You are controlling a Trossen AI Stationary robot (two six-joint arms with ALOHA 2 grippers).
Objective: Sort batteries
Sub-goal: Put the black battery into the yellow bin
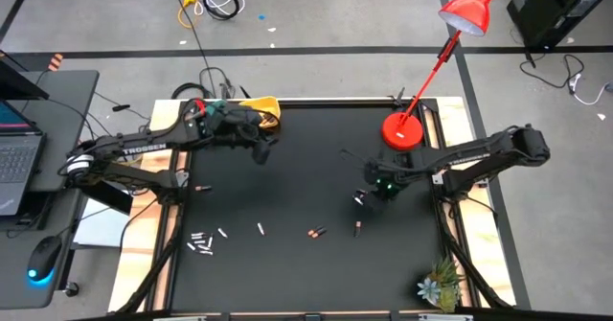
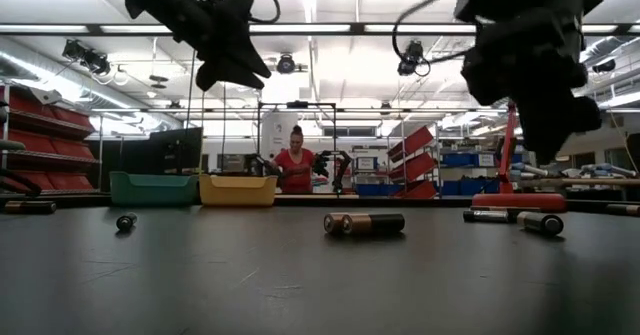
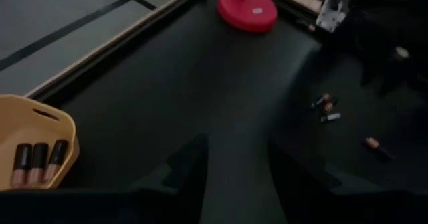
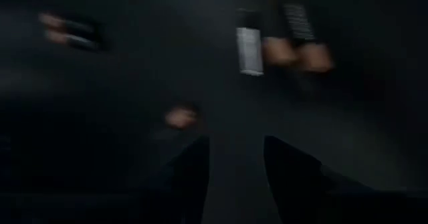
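Note:
Batteries lie scattered on the black table: a whitish cluster near the front left, single ones along the front, and a few under my right gripper. My right gripper hangs open above a silver battery and dark copper-ended ones, clear of the table. My left gripper is open and holds nothing. It hovers beside the yellow bowl, where three dark batteries lie.
A teal bowl stands next to the yellow bowl at the far left. A red lamp's base sits at the far right, its arm reaching over the edge. A small plant stands at the front right corner. A person is in the room beyond the table.

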